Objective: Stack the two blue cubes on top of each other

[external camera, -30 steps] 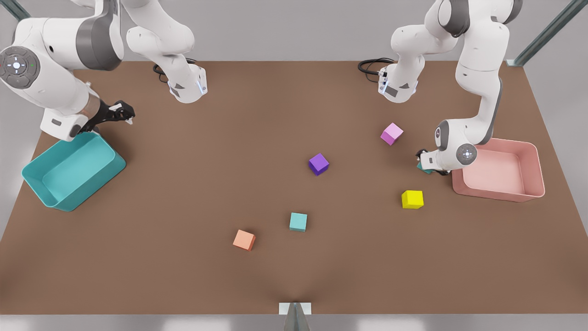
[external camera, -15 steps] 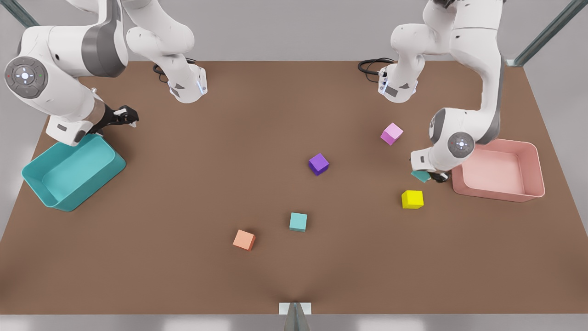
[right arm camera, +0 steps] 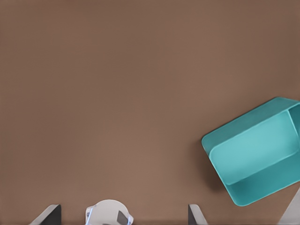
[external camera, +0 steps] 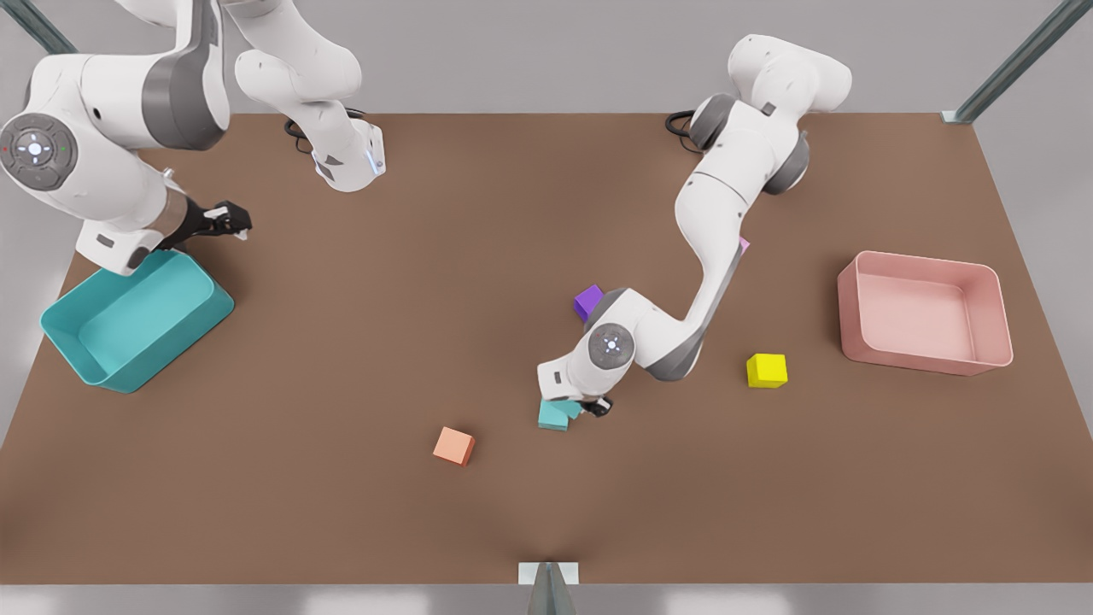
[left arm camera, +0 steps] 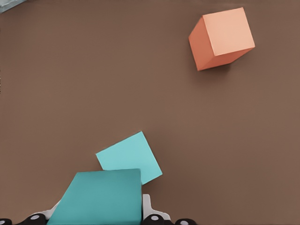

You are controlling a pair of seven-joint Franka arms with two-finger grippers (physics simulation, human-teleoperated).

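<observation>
Near the middle of the brown surface (external camera: 341,359), the left claw (external camera: 589,405) holds one small matte teal cube (left arm camera: 101,197) just above and offset from the second teal cube (left arm camera: 130,157). Released like this, I judge it would catch an edge and tumble off. That arm reaches low, wrist down. The right claw (external camera: 224,219) waits beside the teal bin (right arm camera: 253,157), fingers spread apart.
</observation>
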